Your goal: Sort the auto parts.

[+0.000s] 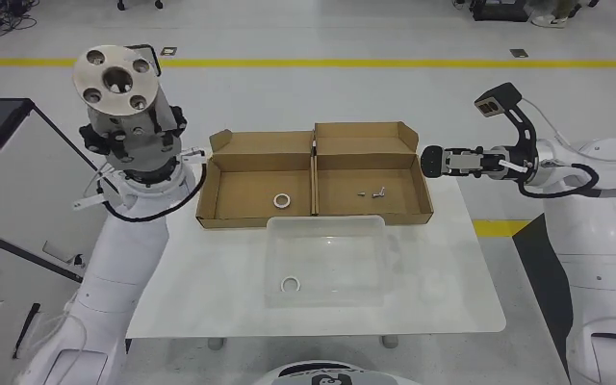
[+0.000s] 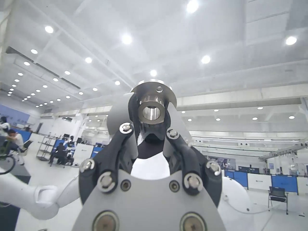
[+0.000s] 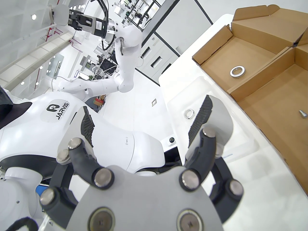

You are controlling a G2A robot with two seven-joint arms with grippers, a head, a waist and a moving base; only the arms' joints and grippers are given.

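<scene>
The left gripper (image 2: 151,116), high at the table's left, is clamped on the barrel of a metal flanged hub (image 1: 115,79). The hub is rigid, smooth and probably heavy, and how well the pads are seated is unclear. The right gripper (image 3: 147,108) hangs wide open, right of the cardboard boxes (image 1: 260,140).

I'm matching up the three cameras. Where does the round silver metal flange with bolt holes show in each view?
Top view: round silver metal flange, upper left, flat face up.
Left wrist view: flange at centre, hub end toward the camera.
Right wrist view: flange far off, upper left, on the other arm.
Shared landmark: the left gripper, shut on its hub.
</scene>
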